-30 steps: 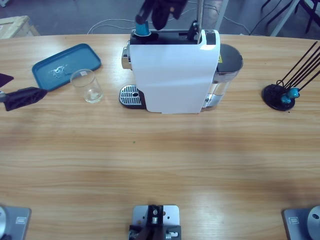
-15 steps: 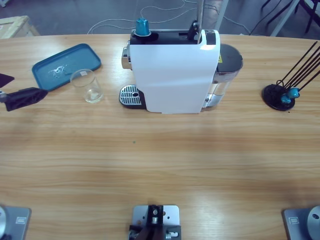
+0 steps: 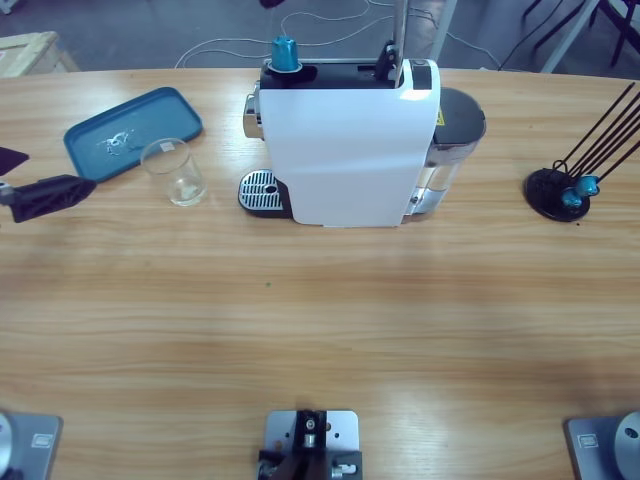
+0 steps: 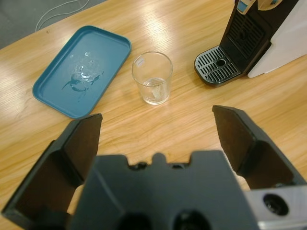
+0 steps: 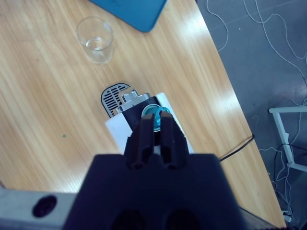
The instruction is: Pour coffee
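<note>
No coffee shows anywhere. The white coffee machine stands at the table's back middle, with a teal capsule upright on its top. An empty clear glass stands left of the machine's drip grate. My left gripper is open and holds nothing, low at the table's left edge with the glass ahead of it. My right gripper hovers high above the machine, shut and empty. The capsule shows just past its tips.
A teal tray lies at the back left, wet in its middle. At the far right stands a black capsule stand with thin rods and teal capsules. A grey water tank sits against the machine's right side.
The right gripper, which was at the capsule on the machine's top a second ago, has lifted away and left the capsule there. The left arm has barely moved.
</note>
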### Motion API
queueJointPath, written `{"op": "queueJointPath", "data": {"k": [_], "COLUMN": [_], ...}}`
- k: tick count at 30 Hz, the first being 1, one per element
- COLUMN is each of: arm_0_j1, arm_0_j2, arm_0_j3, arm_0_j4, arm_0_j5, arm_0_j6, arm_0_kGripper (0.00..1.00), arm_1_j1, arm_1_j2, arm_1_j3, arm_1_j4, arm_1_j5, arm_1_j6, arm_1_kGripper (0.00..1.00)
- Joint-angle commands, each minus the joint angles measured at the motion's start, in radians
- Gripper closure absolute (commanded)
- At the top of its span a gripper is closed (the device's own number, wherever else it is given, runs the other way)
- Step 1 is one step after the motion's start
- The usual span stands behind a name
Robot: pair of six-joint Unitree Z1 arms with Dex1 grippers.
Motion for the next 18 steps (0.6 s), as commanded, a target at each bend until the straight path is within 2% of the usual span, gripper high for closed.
{"op": "queueJointPath", "data": {"k": [1, 2, 3, 10, 11, 13, 14, 18], "arm_0_j1": [-0.005, -0.005, -0.005, -0.005, -0.005, -0.005, -0.005, -0.005], "arm_0_j2": [0.031, 0.031, 0.031, 0.031, 0.031, 0.031, 0.031, 0.030], "arm_0_j3": [0.031, 0.031, 0.032, 0.032, 0.032, 0.032, 0.032, 0.032], "arm_0_j4": [-0.015, -0.014, -0.014, -0.014, -0.014, -0.014, -0.014, -0.014], "arm_0_j5": [-0.010, -0.010, -0.010, -0.010, -0.010, -0.010, -0.010, -0.010], "arm_0_j6": [0.007, 0.007, 0.006, 0.006, 0.006, 0.006, 0.005, 0.005], "arm_0_kGripper": [0.013, 0.013, 0.013, 0.013, 0.013, 0.013, 0.013, 0.013], "arm_1_j1": [0.041, 0.046, 0.050, 0.069, 0.078, 0.091, 0.095, 0.096], "arm_1_j2": [0.049, 0.047, 0.047, 0.054, 0.055, 0.056, 0.057, 0.052], "arm_1_j3": [-0.489, -0.482, -0.474, -0.457, -0.458, -0.458, -0.458, -0.454], "arm_1_j4": [0.057, 0.060, 0.060, 0.048, 0.042, 0.043, 0.050, 0.067], "arm_1_j5": [0.006, 0.007, 0.006, -0.004, -0.005, -0.020, -0.036, -0.150], "arm_1_j6": [-0.059, -0.059, -0.059, -0.075, -0.077, -0.078, -0.082, -0.105], "arm_1_kGripper": [0.965, 0.793, 0.760, 0.777, 0.794, 0.969, 1.000, 1.000]}}
